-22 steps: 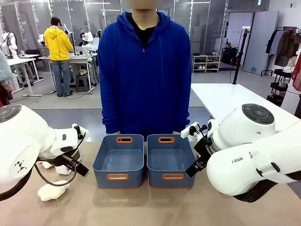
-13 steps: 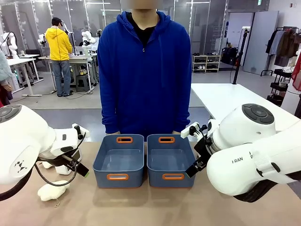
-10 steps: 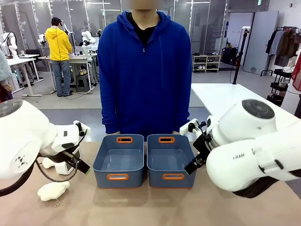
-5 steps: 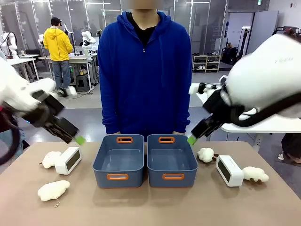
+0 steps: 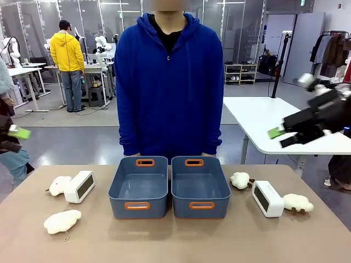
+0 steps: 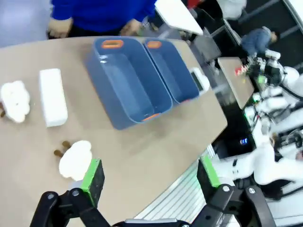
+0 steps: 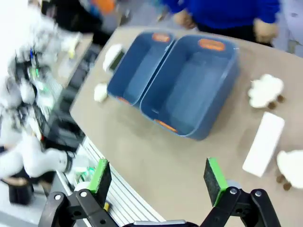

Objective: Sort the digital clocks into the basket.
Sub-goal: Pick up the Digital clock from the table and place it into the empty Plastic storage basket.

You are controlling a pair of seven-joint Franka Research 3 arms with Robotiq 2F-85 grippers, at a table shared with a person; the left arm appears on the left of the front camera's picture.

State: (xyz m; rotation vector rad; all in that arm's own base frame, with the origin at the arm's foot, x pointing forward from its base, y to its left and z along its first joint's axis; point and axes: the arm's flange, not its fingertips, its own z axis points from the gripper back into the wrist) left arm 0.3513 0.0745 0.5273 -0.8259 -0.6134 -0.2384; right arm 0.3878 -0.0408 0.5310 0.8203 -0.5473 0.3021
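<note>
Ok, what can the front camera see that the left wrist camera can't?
Front camera: the person's blue hoodie up to the collar, plus two cream plush toys on the right. Left wrist camera: its own black, green-padded left gripper close up, jaws open. Both: two blue-grey rectangular plastic bins and two white boxy plastic digital clocks.

It's a big open workroom with a smooth grey floor (image 5: 82, 118). Glass partitions (image 5: 241, 27) line the back. White desks (image 5: 24, 70) stand far left, near a person in a yellow jacket (image 5: 67, 50) with their back turned. On the right are a white side table (image 5: 263, 118), a low shelf (image 5: 240, 73) beyond it, and dark clothes on a rack (image 5: 330, 52).
</note>
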